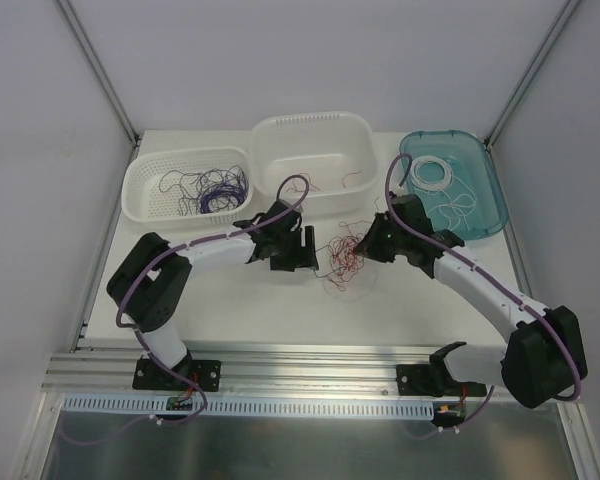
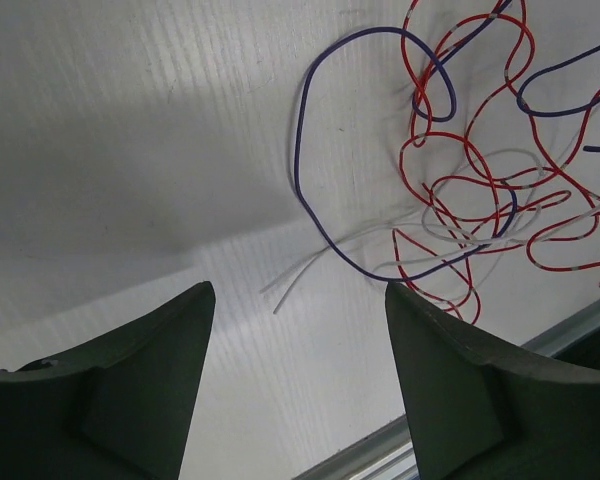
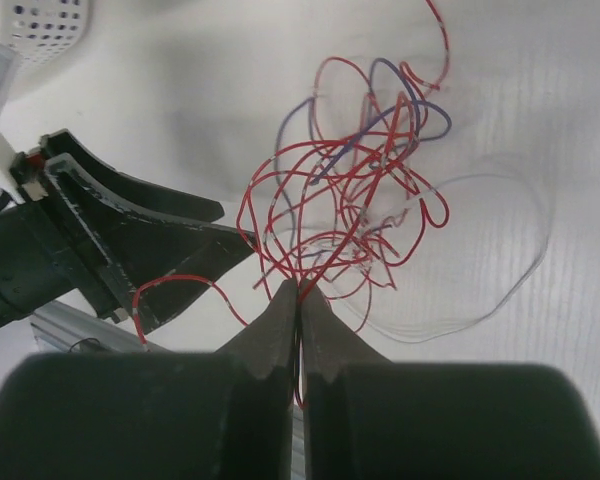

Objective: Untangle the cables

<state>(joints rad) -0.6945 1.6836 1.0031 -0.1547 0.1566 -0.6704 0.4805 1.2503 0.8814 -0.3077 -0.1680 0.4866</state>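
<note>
A tangle of thin red, purple and white cables [image 1: 342, 258] lies on the white table between the two arms. It fills the upper right of the left wrist view [image 2: 470, 190] and the middle of the right wrist view [image 3: 360, 210]. My right gripper [image 3: 299, 290] is shut on a red cable that runs between its pads, at the tangle's right edge [image 1: 372, 246]. My left gripper [image 2: 300, 300] is open and empty, just left of the tangle [image 1: 305, 255], over bare table.
A perforated white basket [image 1: 185, 183] at the back left holds purple cables. A white tub [image 1: 315, 158] behind the tangle holds a few red ones. A teal tray [image 1: 455, 185] at the back right holds coiled white cables.
</note>
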